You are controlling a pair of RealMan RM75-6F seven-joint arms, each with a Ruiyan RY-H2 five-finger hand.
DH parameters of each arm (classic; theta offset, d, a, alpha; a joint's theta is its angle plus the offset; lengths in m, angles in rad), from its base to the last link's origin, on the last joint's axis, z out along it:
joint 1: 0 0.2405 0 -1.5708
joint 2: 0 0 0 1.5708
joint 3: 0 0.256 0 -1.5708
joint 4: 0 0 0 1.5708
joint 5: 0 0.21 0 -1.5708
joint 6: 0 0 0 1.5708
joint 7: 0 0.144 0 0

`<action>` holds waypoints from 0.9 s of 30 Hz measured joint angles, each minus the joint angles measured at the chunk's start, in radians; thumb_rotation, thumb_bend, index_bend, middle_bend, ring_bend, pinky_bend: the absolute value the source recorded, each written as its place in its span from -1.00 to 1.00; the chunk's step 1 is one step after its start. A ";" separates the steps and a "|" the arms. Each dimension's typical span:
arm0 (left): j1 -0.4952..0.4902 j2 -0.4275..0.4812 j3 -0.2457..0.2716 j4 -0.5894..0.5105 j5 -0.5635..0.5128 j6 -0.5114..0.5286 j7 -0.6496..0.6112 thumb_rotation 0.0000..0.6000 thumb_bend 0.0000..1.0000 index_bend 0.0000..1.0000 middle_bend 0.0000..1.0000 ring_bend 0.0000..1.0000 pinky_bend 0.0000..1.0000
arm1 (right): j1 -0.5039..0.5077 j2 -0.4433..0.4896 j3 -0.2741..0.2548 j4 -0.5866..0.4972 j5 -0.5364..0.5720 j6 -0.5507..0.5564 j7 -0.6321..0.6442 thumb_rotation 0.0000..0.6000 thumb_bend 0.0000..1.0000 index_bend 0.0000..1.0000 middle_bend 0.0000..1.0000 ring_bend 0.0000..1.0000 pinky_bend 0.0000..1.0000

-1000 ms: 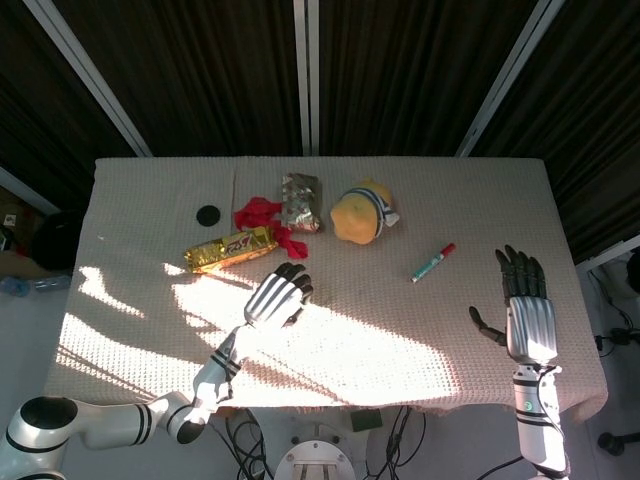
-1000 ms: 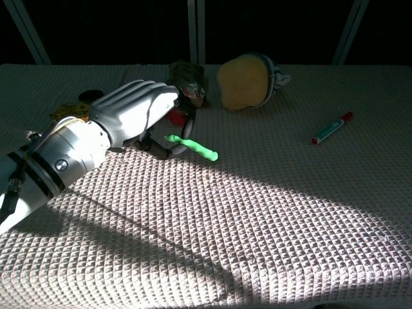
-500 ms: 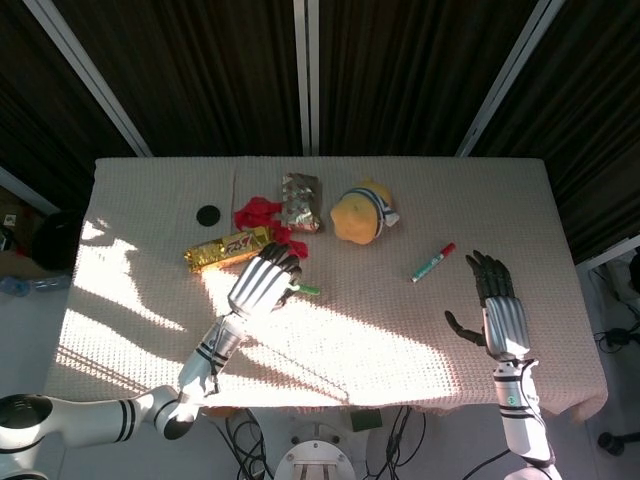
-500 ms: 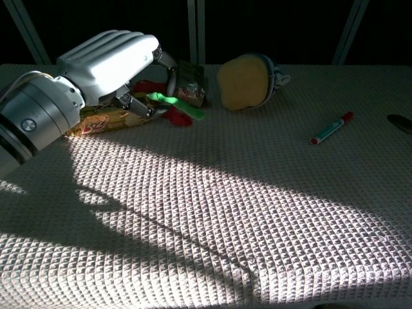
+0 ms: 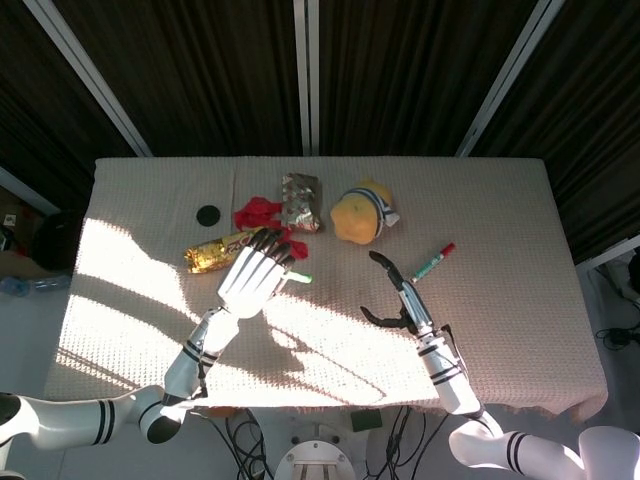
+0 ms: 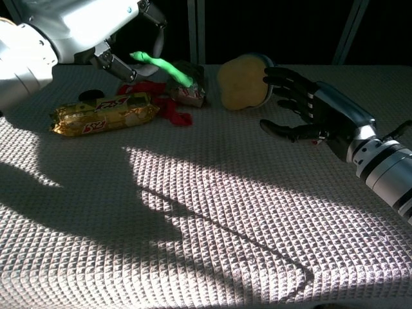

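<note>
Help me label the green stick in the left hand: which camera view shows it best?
The chest view. There the green stick shows nearly whole, pinched in the fingers of the left hand, raised above the red thing. In the head view only its tip sticks out from under the left hand.

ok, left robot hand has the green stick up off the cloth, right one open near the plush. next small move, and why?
Probably bring the left robot hand a little toward the right robot hand and keep its hold. It pinches the green stick above the gold snack bar and red wrapper, while the right one moves in, open, palm inward, beside the yellow plush. That looks like a handover, though I can't be sure.
</note>
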State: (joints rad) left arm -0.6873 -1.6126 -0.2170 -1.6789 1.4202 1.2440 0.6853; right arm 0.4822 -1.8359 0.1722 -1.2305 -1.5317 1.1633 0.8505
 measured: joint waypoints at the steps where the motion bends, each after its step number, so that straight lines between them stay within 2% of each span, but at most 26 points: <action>1: -0.001 0.001 0.000 -0.004 -0.001 0.000 0.003 1.00 -0.28 0.19 -0.18 -0.53 -0.46 | 0.017 -0.012 0.003 0.011 -0.003 -0.012 0.039 1.00 -0.39 -0.75 -0.91 -1.00 -1.00; 8: -0.009 -0.010 0.007 0.003 0.006 0.001 0.004 0.99 -0.28 0.19 -0.18 -0.53 -0.46 | 0.113 -0.089 0.023 0.074 -0.021 -0.056 0.297 1.00 -0.35 -0.67 -0.89 -1.00 -1.00; 14: -0.013 -0.022 0.005 0.018 0.006 0.004 -0.015 0.99 -0.28 0.20 -0.18 -0.53 -0.46 | 0.169 -0.101 0.030 0.086 -0.023 -0.086 0.450 1.00 -0.30 -0.43 -0.86 -1.00 -1.00; 19: -0.016 -0.026 0.007 0.026 0.010 0.006 -0.025 1.00 -0.28 0.20 -0.18 -0.53 -0.46 | 0.195 -0.115 0.042 0.092 0.005 -0.109 0.470 1.00 -0.30 -0.33 -0.82 -1.00 -1.00; 27: -0.017 -0.035 0.011 0.038 0.016 0.011 -0.046 0.99 -0.28 0.20 -0.18 -0.53 -0.47 | 0.196 -0.156 0.063 0.110 0.061 -0.103 0.415 1.00 -0.28 -0.18 -0.75 -1.00 -1.00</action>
State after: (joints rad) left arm -0.7045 -1.6472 -0.2059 -1.6412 1.4365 1.2548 0.6392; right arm 0.6783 -1.9917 0.2354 -1.1207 -1.4706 1.0604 1.2655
